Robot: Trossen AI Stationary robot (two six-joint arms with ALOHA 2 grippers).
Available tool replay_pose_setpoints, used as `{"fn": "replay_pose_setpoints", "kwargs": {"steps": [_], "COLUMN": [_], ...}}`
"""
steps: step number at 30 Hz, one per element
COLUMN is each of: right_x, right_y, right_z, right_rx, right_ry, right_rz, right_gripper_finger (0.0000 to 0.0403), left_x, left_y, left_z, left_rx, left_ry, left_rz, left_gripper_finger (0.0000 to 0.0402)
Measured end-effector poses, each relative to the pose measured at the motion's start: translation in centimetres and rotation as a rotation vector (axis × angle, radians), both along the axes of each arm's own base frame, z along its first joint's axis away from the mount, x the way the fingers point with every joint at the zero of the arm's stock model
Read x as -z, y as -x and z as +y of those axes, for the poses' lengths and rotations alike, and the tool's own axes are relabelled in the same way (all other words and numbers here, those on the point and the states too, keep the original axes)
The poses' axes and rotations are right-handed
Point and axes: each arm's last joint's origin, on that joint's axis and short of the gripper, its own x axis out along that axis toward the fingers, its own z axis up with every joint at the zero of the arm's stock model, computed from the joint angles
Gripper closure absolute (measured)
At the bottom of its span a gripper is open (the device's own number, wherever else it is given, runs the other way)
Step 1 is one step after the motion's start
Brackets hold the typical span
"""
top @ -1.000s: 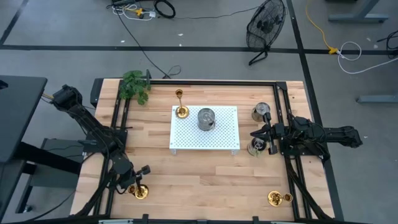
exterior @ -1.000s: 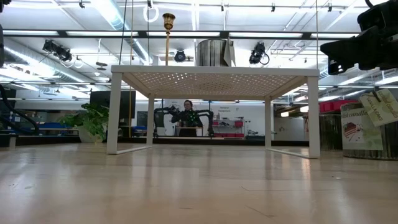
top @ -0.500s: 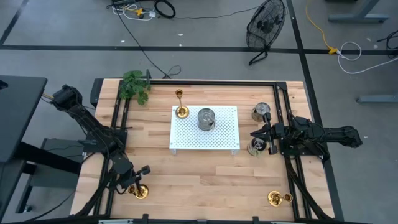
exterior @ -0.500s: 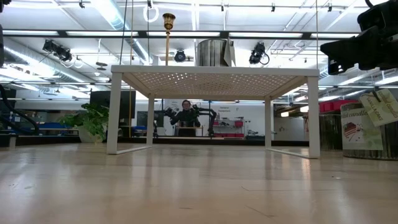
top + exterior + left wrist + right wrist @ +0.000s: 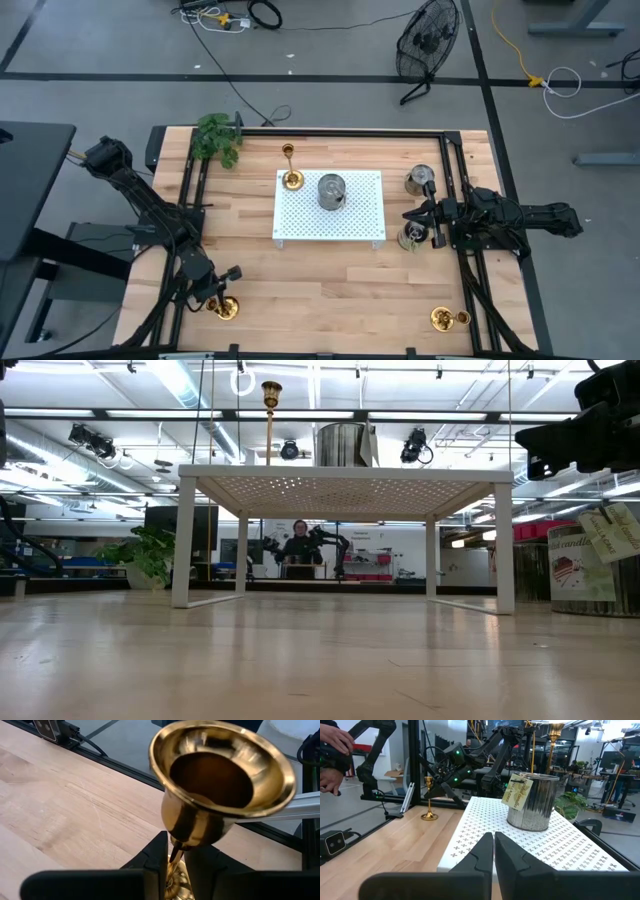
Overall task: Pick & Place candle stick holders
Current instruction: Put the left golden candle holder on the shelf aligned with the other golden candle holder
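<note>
A gold candle stick holder (image 5: 224, 308) stands on its round base on the wooden table at the near left. My left gripper (image 5: 177, 855) reaches slanting down at it, one finger on either side of the slim stem (image 5: 174, 853) under the wide cup (image 5: 222, 775), with only a narrow gap. A tall holder (image 5: 291, 178) stands at the white stand's far left corner. Another holder (image 5: 441, 318) sits near the front right. My right gripper (image 5: 493, 837) waits shut at the table's right side, level, touching nothing. My left gripper has its fingers (image 5: 157, 865) on either side of the holder's stem, just below the cup, coming slanting down from the table's far left. The stem lies close against one finger and a thin gap shows to the other. Whether they touch it, I cannot tell.
A white perforated stand (image 5: 360, 225) sits mid-table with a metal tin (image 5: 332, 191) on it. Two more tins (image 5: 420, 180) (image 5: 410, 237) stand by my right gripper. A small plant (image 5: 216, 138) is at the far left corner. Black rails run along the table's edges.
</note>
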Motion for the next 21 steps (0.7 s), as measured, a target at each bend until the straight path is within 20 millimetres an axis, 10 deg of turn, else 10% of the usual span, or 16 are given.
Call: {"fn": "replay_pose_setpoints", "kwargs": {"steps": [21], "right_x": [0.0], "right_y": [0.0], "right_z": [0.0], "right_rx": [0.0], "right_ry": [0.0], "right_rz": [0.0], "right_gripper_finger": [0.0382], "left_x": [0.0], "left_y": [0.0], "left_z": [0.0], "left_rx": [0.0], "left_ry": [0.0], "left_rz": [0.0], "left_gripper_finger": [0.0349]}}
